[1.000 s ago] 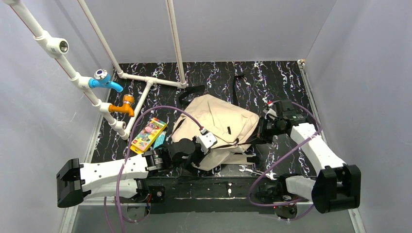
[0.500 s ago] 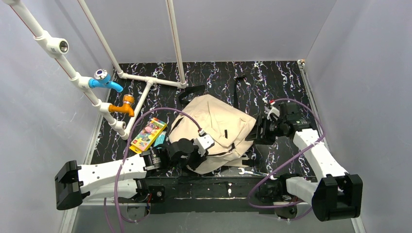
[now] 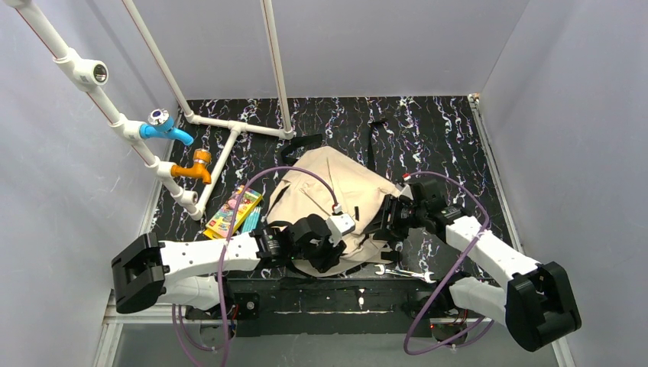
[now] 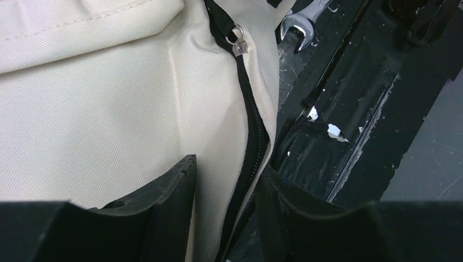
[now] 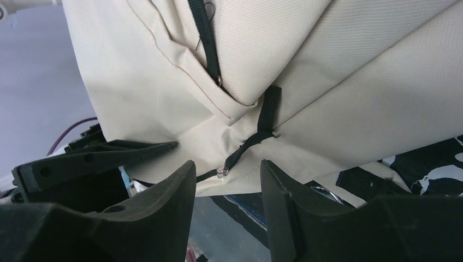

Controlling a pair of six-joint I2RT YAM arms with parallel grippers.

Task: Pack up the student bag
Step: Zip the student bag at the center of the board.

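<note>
On black marbled table point(image 3: 443, 130), slumped beige twill student bag point(image 3: 336, 183); left tool point(image 4: 228, 164), right tool point(image 5: 227, 162) both half-open.

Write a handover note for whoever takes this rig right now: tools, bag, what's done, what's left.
Bag: lying flat mid-table.
Left tool: open, fingers either side of the zip at the bag's near edge.
Right tool: open at the bag's right side, a black pull cord loose between its fingers.
Colourful box lies on the table left of the bag; wrench by its near edge.
Done: nothing visibly packed.
Left: probably open the zip, put the box in, close up.
</note>
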